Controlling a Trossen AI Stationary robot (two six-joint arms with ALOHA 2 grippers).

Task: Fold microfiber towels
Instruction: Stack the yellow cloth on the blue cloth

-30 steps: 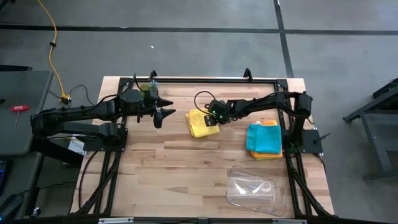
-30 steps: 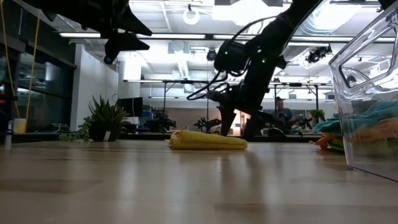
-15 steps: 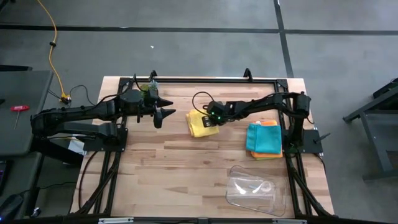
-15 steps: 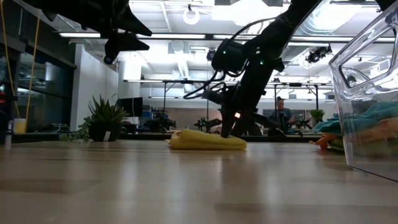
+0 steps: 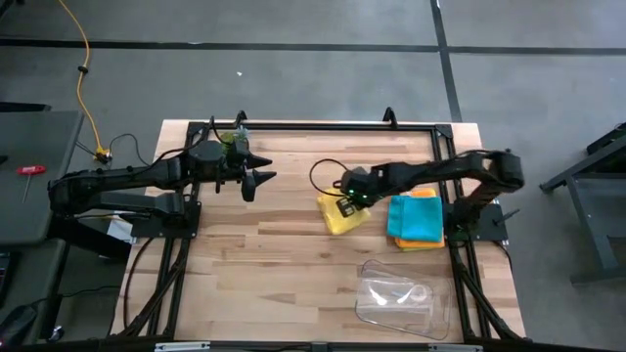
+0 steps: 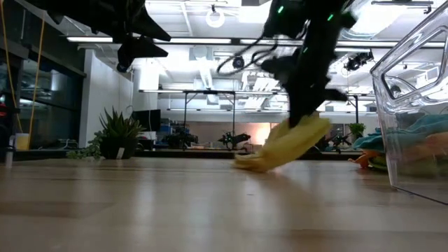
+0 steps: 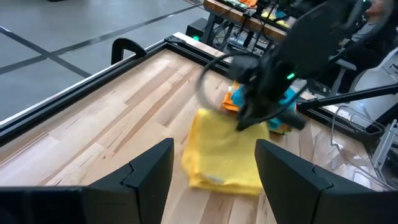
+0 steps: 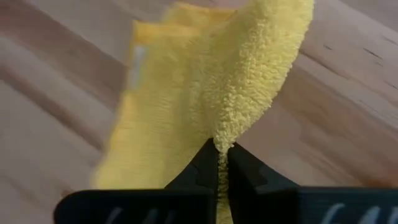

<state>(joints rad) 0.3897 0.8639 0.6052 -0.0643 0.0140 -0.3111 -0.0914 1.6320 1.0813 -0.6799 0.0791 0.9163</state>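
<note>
Overhead view straight down, low view level across the table [image 6: 140, 203], wrist views close, apparently sharing the yellow towel [image 5: 344, 212].

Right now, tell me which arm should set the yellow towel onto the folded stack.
Right. The right gripper is shut on the yellow towel, lifting one edge beside the stack topped by the teal towel. The left gripper hangs open across the table, holding nothing.

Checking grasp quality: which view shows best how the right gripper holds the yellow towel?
Right wrist view: right gripper pinches the yellow towel edge. High view shows the arm over it; low view, towel hanging tilted; left wrist, blurred.
</note>
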